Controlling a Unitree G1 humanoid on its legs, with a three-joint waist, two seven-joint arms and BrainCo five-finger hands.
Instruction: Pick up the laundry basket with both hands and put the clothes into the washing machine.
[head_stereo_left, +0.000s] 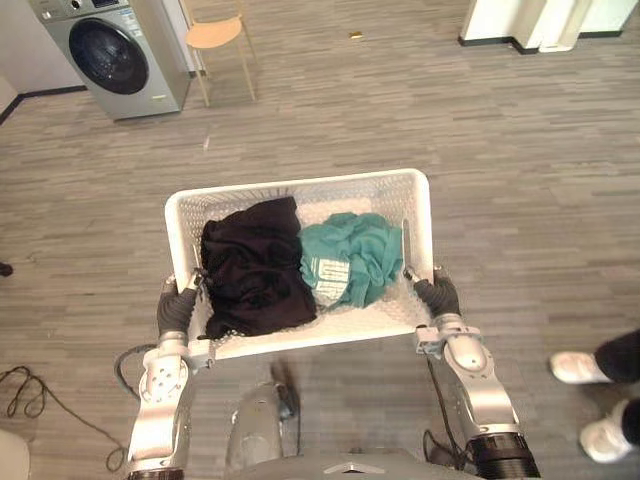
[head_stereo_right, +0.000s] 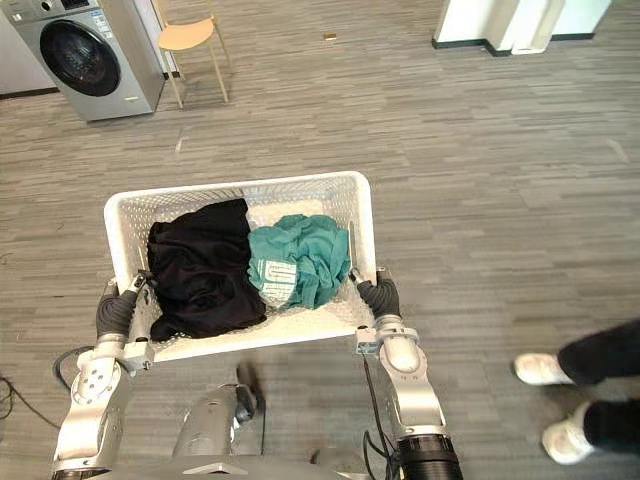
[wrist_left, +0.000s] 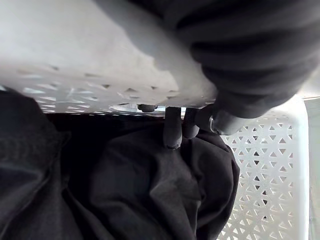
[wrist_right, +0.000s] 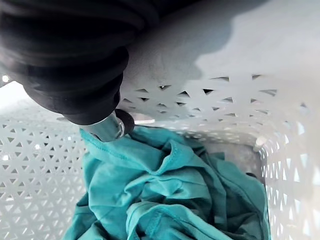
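White perforated laundry basket (head_stereo_left: 300, 192), held in front of the robot by its two short sides above a grey wood-plank floor (head_stereo_left: 500, 150). Inside lie two garments side by side and touching: a crumpled black garment (head_stereo_left: 250, 265) fills the robot's-left half, and a bunched teal garment (head_stereo_left: 350, 260) fills the right half, with a pale printed patch showing on its near side. The left hand (head_stereo_left: 178, 305) grips the basket's left rim; in the left wrist view its fingers (wrist_left: 172, 132) curl over the rim, their dark tips hanging just above the black cloth. The right hand (head_stereo_left: 438, 295) grips the opposite rim in the same way — in the right wrist view a silver finger (wrist_right: 107, 127) hooks over the rim and ends just beside the teal cloth. A grey front-loading washing machine (head_stereo_left: 110, 50) with a dark round door stands well apart at the far left, and a chair (head_stereo_left: 215, 35) with a light wooden seat stands just beside it. A person's white shoes (head_stereo_left: 575, 367) and dark trouser legs show at the right edge, near the robot's right arm.
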